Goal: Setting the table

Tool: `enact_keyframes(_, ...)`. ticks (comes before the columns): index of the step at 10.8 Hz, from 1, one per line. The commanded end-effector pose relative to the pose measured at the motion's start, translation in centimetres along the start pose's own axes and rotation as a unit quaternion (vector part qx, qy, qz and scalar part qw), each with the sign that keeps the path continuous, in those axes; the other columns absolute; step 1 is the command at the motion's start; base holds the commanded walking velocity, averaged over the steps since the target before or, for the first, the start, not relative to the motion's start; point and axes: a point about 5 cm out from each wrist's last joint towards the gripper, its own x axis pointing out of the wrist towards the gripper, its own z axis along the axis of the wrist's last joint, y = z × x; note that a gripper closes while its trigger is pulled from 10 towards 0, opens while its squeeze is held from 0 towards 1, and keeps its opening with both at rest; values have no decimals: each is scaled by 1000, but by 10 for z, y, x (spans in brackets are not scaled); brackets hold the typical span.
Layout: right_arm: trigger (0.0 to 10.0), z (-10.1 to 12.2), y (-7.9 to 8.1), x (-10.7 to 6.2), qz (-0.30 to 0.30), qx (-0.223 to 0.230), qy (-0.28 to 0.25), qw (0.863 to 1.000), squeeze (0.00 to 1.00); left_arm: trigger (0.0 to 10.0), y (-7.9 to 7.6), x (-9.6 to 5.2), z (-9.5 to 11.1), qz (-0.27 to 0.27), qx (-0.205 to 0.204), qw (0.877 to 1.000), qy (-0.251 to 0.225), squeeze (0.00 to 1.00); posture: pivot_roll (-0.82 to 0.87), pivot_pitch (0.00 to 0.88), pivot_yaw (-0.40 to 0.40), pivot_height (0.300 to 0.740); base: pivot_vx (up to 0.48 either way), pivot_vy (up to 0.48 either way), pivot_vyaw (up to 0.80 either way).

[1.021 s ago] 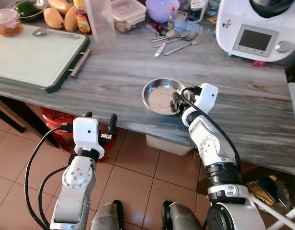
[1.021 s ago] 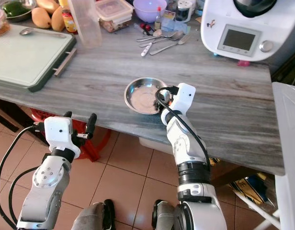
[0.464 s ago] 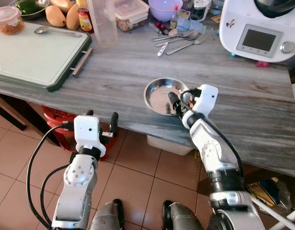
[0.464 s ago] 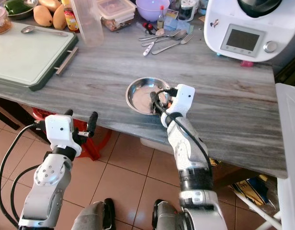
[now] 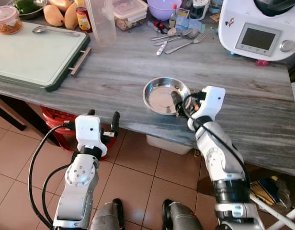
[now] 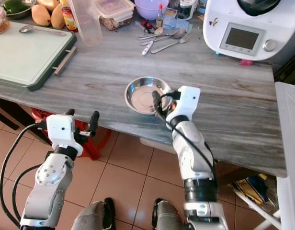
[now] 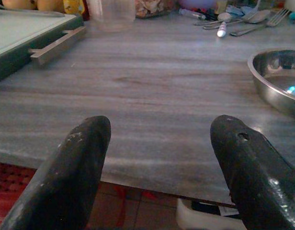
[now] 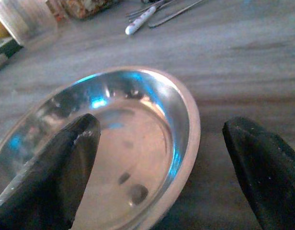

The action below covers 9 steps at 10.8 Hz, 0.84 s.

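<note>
I count two steel bowls [image 5: 163,96] on the grey counter [image 5: 114,76]. My right gripper [image 8: 152,167] has its jaws spread across the front bowl's near rim, one finger [image 8: 51,163] over the basin, the other outside; contact looks unlikely, though I can't be sure. My left gripper [image 7: 157,163] hangs spread before the counter edge, empty.

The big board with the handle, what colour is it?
Pale green top with a dark green edge, the big rectangular cutting board shows best in the left eye view.
</note>
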Motion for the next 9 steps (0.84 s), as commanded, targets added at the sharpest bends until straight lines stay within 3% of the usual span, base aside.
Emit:
enact_keyframes(1,10000,4,1,-4,3,-16,-14,1000,1000,10000,1,-2,-3,0,2,1000,6,0,-15,187,-15,740,0,0,0)
enact_keyframes(2,10000,14,0,-11,2,-75,-57,996,1000,10000,1,-2,-1,1,-2,1000,1,0,-12,189,-14,740,0,0,0)
enact_keyframes(4,10000,39,5,-30,12,-222,-170,960,1000,10000,3,-3,-2,37,-4,999,16,0,-11,184,-11,740,0,0,0)
enact_keyframes(5,10000,37,0,-32,-2,-216,-162,963,0,10000,4,-2,-2,39,-2,999,13,0,-12,183,-10,740,0,0,0)
enact_keyframes(9,10000,25,-20,-47,-50,-214,-138,966,0,10000,12,2,2,67,-3,998,6,0,-14,157,-19,740,-68,0,0)
